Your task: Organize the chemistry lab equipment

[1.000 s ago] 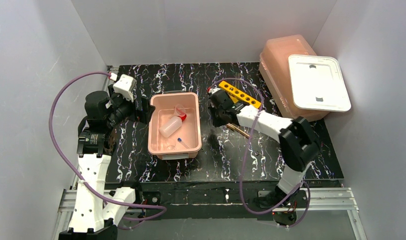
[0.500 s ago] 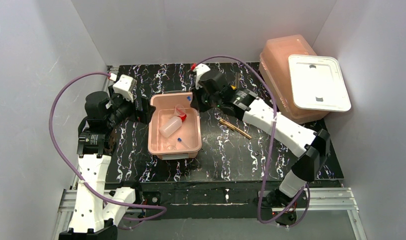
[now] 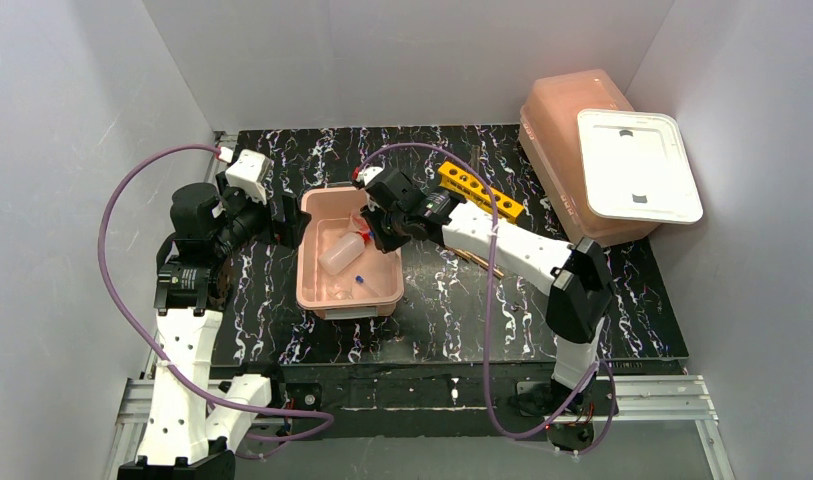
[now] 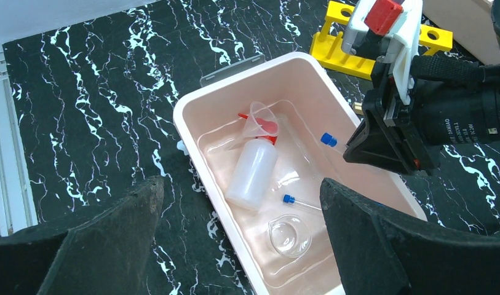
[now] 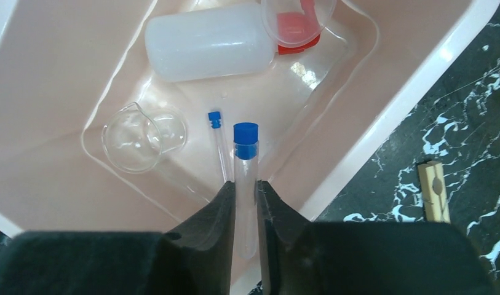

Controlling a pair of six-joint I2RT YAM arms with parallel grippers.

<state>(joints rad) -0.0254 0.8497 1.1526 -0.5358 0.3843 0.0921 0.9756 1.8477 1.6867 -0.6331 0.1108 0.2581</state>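
Note:
My right gripper [image 5: 245, 190] is shut on a clear tube with a blue cap [image 5: 245, 163], holding it low over the right side of the pink tub [image 3: 307, 270]. Inside the tub lie the white bottle with a red cap [image 5: 204, 42], a clear funnel [image 5: 296, 18], a small glass beaker [image 5: 136, 136] and a second blue-capped tube [image 5: 218, 141]. The yellow rack [image 3: 479, 190] stands behind my right arm, and thin brown rods [image 3: 479, 262] lie on the table under it. My left gripper [image 4: 241, 239] stands open at the tub's left edge, holding nothing.
A large pink tub [image 3: 567, 130] with a white lid [image 3: 637, 165] leaning on it sits at the back right. White walls close in the table on three sides. A small wooden piece [image 5: 435, 190] lies on the black marbled table right of the tub.
My right arm swung left from the rods beside the rack to over the pink tub, carrying the blue-capped tube. The left arm has not moved.

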